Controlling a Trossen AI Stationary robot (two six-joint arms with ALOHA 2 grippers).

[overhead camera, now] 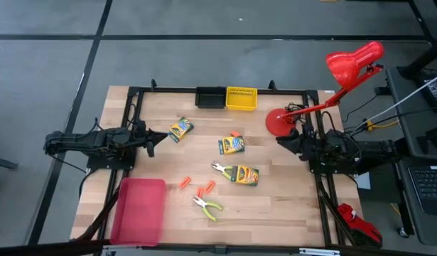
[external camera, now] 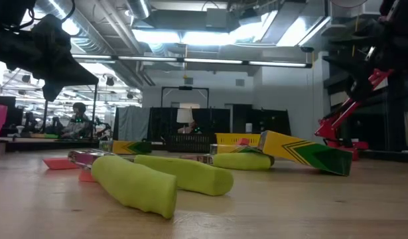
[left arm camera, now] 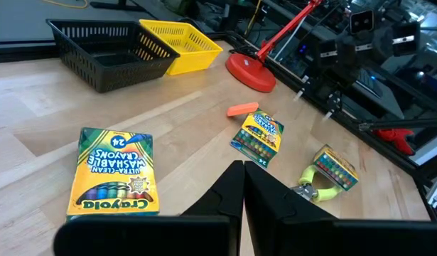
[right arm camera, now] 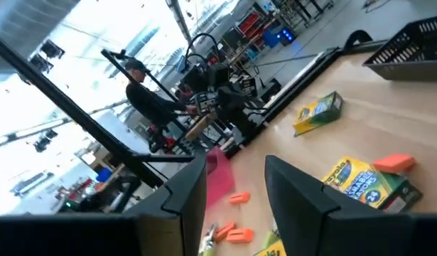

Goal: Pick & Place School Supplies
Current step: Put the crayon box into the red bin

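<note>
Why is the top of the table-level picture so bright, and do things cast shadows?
Low view: ceiling light strips glare white, and the near green handles darken the table just beneath them. High view: light is even; the crayon boxes cast only faint shadows. Right wrist view: the room beyond is washed out bright.

Low view: nearest lime-handled tool point(external camera: 160, 178) blurred, jaws not discernible; orange pieces point(external camera: 61, 162) partly hidden behind it. Crayon box point(external camera: 306, 151) print unreadable. Right wrist view: crayon box point(right arm camera: 367, 181) partly cut off. High view: box labels too small to read, e.g. point(overhead camera: 245, 175). Left wrist view: third crayon box point(left arm camera: 335, 169) overlaps tool handle point(left arm camera: 314, 186).
</note>
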